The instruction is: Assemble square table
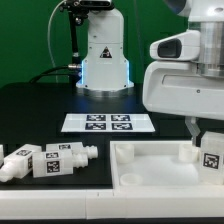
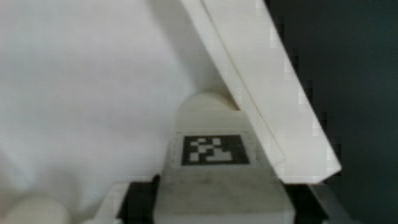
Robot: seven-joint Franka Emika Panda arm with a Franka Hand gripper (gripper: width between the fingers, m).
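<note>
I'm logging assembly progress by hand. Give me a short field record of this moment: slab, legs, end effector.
slab: white, rim up, at the exterior view's lower right
tagged leg: on the slab by its rim, under the end effector
loose legs: at least two, lying at the exterior view's left
end effector: lowered at the tagged leg; gripping it
marker board: flat, beyond the slab
</note>
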